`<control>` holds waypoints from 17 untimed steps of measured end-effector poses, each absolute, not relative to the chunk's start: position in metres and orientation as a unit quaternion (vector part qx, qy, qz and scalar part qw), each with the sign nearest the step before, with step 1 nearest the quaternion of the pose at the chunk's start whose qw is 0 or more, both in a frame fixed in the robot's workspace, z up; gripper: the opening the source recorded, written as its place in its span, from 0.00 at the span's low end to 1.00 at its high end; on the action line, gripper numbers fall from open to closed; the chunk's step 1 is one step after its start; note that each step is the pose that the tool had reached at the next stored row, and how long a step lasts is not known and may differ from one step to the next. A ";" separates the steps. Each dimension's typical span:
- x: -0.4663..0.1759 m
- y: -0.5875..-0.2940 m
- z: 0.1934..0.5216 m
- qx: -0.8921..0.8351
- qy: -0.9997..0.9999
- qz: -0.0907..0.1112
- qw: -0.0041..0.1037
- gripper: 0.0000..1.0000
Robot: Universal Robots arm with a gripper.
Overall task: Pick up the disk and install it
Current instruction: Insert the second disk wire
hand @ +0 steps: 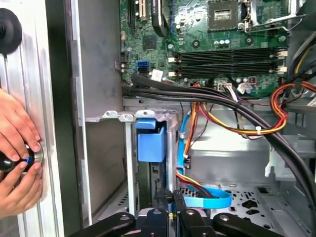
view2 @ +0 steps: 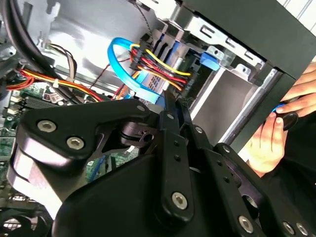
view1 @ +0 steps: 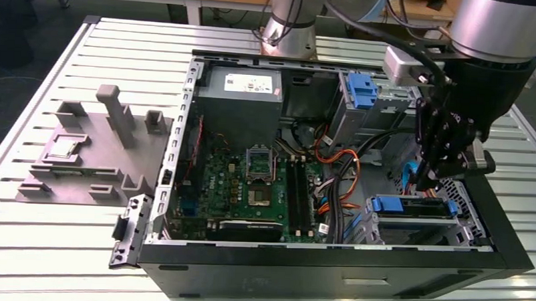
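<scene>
In the exterior view the disk (view1: 420,208) lies edge-up in the metal drive cage (view1: 417,231) at the front right corner of the open computer case, blue carrier plastic showing at its end. My gripper (view1: 427,177) hangs just above it, the fingers drawn close together with something thin, most likely a cable, between them. In the first wrist view the gripper (hand: 169,196) stands over the cage slot, beside the blue carrier tab (hand: 150,140). In the second wrist view the gripper (view2: 174,103) points toward a bundle of coloured power wires (view2: 158,66) and a blue data cable (view2: 118,64).
Thick black cables (hand: 207,96) and orange wires cross the case between motherboard (view1: 249,183) and cage. A blue bracket (view1: 361,90) sits on the upper cage, beside the power supply (view1: 241,89). A person's hands (hand: 17,158) hold a black knob at the case's outer wall. A grey fixture (view1: 89,151) stands at the exterior view's left.
</scene>
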State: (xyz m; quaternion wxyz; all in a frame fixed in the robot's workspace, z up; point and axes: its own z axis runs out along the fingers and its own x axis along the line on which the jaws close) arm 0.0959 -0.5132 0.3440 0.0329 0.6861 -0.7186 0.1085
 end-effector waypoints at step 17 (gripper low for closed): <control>0.084 -0.530 0.338 0.683 -0.722 0.110 -0.007 0.16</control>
